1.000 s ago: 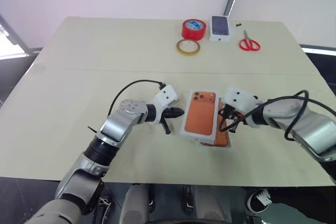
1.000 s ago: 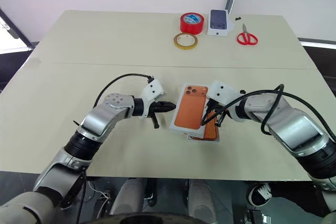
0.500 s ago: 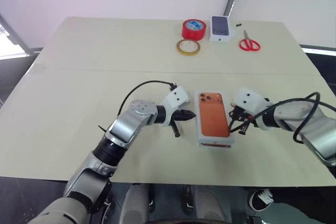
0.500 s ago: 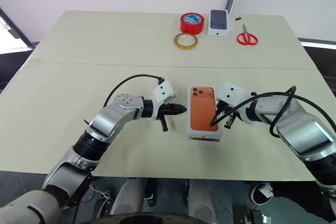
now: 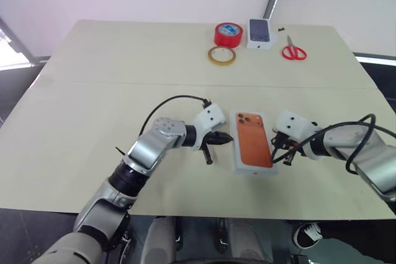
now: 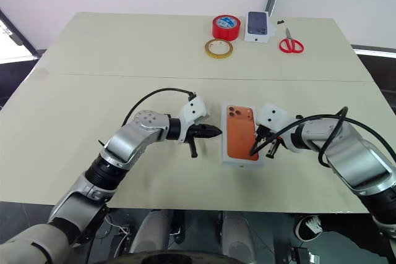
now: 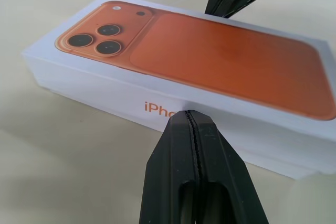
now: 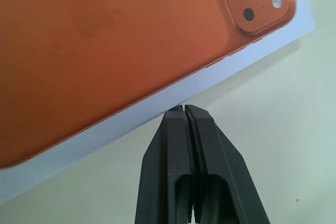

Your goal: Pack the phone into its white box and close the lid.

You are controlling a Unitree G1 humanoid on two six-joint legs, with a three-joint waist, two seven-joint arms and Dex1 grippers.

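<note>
The white rectangular cardboard box with an orange phone printed on its lid lies closed on the beige worktop; the phone itself is presumably inside. At its nine o'clock, the left gripper has its fingers pressed together. At three o'clock, the right gripper likewise, tips near the edge.

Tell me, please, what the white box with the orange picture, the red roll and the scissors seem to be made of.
The white box looks like matte cardboard: crisp folded edges, and an orange phone picture and lettering printed on it. The red roll is probably plastic adhesive tape, judging by its glossy wound ring. The scissors seem to have red plastic handles; the blades look like metal, but they are too small to be sure.
</note>
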